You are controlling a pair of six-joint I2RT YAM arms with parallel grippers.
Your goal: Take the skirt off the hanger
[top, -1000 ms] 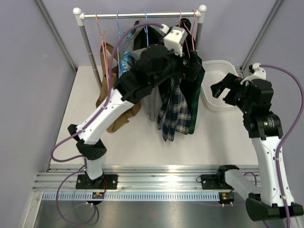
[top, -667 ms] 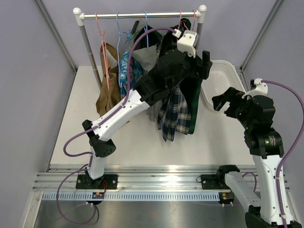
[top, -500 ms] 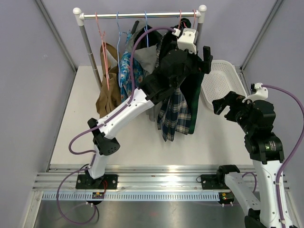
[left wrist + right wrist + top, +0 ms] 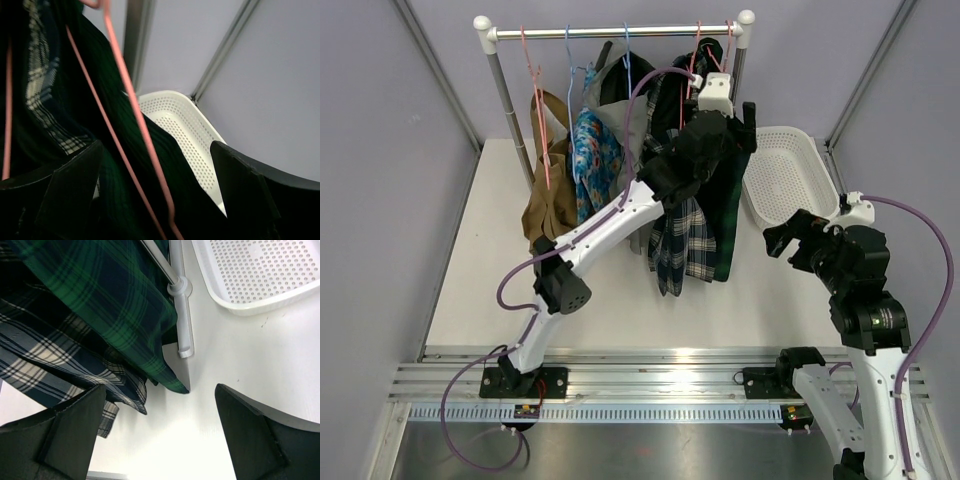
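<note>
A dark green plaid skirt [image 4: 728, 215] hangs from a pink hanger [image 4: 698, 45] at the right end of the rack rail [image 4: 610, 32]. My left gripper [image 4: 732, 128] is up against its top and open. In the left wrist view the pink hanger [image 4: 131, 95] wire and the skirt's dark green cloth [image 4: 85, 75] run between the spread jaws of the left gripper [image 4: 156, 150]. My right gripper [image 4: 782, 232] is open and empty, low and to the right of the skirt. In its wrist view the right gripper [image 4: 160, 390] faces the skirt's hem [image 4: 115, 300].
A navy and white plaid garment [image 4: 682, 245] hangs just left of the green skirt. Blue floral [image 4: 595, 165] and brown [image 4: 548, 200] garments hang further left. A white perforated basket [image 4: 785, 170] sits at the back right. The rack's right post and foot [image 4: 180, 315] stand beside the skirt.
My left arm has lowered its gripper at the top of the green skirt. My right arm has drawn back toward the near edge.
</note>
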